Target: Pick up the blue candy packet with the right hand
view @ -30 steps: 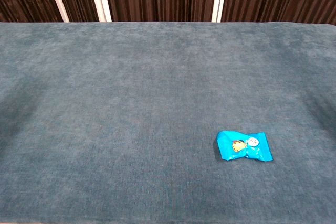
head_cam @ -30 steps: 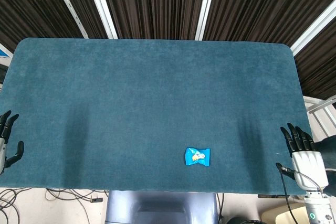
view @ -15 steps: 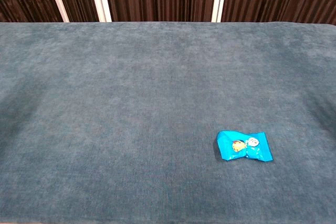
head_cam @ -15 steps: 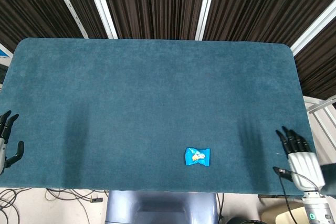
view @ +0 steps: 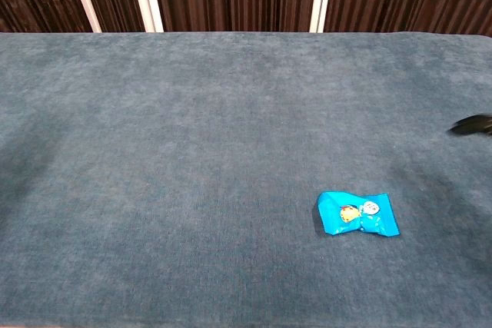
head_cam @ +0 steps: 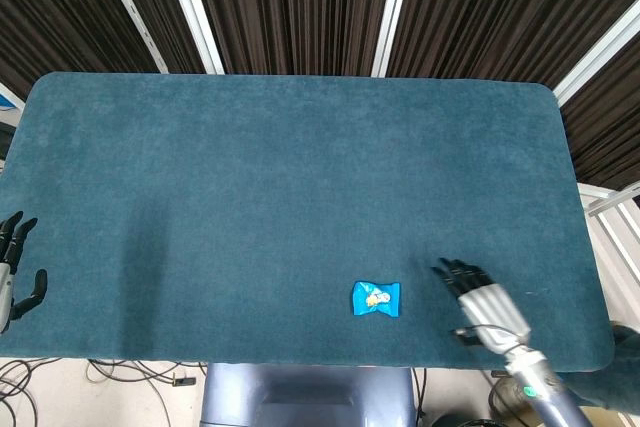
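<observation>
Wide teal felt table (head_cam: 300,177) fills the view, dark slatted wall (head_cam: 300,7) behind. Right hand (head_cam: 482,301) hovers over the near edge, fingers spread and holding nothing, just right of the blue candy packet (head_cam: 376,299), not touching it. Left hand (head_cam: 14,269) sits at the far left edge, fingers apart, holding nothing. The packet lies flat on the felt near the front edge.
</observation>
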Robot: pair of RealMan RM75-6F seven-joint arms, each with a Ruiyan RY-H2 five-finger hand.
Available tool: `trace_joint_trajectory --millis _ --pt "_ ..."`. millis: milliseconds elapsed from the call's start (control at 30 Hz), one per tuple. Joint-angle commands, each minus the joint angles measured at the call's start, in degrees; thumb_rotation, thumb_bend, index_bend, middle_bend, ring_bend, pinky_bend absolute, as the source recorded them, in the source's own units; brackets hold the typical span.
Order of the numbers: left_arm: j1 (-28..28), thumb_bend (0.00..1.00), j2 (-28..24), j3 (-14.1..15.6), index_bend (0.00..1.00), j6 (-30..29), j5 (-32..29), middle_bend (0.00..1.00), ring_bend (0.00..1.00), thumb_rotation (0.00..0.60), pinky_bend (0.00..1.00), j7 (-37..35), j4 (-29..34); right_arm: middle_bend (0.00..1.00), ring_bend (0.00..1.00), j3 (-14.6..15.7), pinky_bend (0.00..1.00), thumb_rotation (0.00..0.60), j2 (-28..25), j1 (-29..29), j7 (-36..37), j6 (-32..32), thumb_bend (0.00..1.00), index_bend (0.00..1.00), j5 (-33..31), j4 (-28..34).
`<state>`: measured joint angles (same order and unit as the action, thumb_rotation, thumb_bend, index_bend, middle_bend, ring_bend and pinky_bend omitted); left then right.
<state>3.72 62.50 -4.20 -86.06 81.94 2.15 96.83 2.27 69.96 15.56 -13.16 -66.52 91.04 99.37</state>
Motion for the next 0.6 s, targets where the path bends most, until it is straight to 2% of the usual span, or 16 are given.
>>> trace_joint_trajectory --millis 33,367,600 --pt "0.0 0.5 -0.1 -0.1 0.08 0.1 -0.1 0.0 0.01 0.6 0.0 -0.1 0.1 0.02 0.07 -1.0 0.15 0.6 3.4 2.2 -4.4 3.1 0.11 0.06 -2.5 1.8" --pt "0.3 0.49 -0.1 -0.2 0.08 0.6 -0.5 0.0 0.01 0.6 0.0 -0.4 0.2 0.08 0.12 -2.5 0.15 0.6 10.5 5.0 -12.0 8.0 0.11 0.1 -9.0 1.7" --pt "0.3 0.49 -0.2 -0.2 0.08 0.8 -0.6 0.0 0.01 0.6 0.0 -0.3 0.3 0.15 0.18 -4.1 0.15 0.6 15.1 7.0 -14.1 9.2 0.23 0.16 -12.2 -0.4"
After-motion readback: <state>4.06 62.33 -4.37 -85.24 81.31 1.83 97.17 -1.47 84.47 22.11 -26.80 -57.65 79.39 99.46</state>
